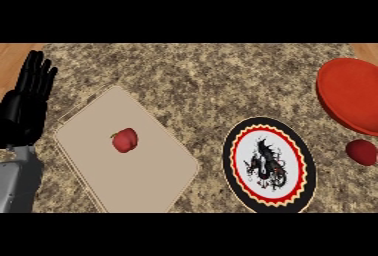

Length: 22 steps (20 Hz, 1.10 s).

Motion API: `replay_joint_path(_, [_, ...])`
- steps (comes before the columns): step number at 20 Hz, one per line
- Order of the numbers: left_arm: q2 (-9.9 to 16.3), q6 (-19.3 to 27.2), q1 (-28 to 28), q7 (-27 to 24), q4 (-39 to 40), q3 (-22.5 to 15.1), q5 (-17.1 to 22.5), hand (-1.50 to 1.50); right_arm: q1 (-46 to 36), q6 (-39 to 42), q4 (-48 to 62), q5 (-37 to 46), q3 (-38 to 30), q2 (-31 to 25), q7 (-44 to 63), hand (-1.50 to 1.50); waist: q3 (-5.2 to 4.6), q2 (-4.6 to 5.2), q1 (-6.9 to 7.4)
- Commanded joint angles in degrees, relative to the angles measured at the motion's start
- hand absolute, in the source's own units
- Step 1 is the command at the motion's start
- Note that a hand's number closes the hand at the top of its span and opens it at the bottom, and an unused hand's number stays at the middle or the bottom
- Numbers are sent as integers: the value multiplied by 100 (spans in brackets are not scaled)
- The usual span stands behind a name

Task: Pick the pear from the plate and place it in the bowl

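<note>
Looking outward from the near edge, a round plate (pixel 230 160) with a patterned face is met first. To its left a square beige plate (pixel 148 185) carries the pear (pixel 125 140), red and lying near the plate's middle. The pear is judged light, rigid, smooth-skinned and apt to roll or bruise. It is best taken from above across its widest part, thumb opposed to fingers. A second red fruit (pixel 362 152) lies on the counter (pixel 192 80) just near of the red bowl (pixel 351 95), at the far right. The left hand (pixel 26 100) is held flat, fingers up, resting at the left edge; the right hand is not shown. Counted: two plates, two red fruits, one bowl, one hand.
</note>
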Motion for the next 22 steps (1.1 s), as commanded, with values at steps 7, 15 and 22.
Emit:
replay_joint_path(7, [71,-135,2,-198,282,146,22,0,-199,-764,645,363,170,980,570,150,2,18,-25])
replay_joint_path(15, [-58,-31,-213,47,215,2,-14,0,-205,-282,1187,-170,-369,1444,821,-150,17,51,26])
replay_joint_path(22, [-20,-125,-91,-91,150,93,59,0,-101,-457,1210,-1145,-1344,1368,527,-150,18,43,-7])
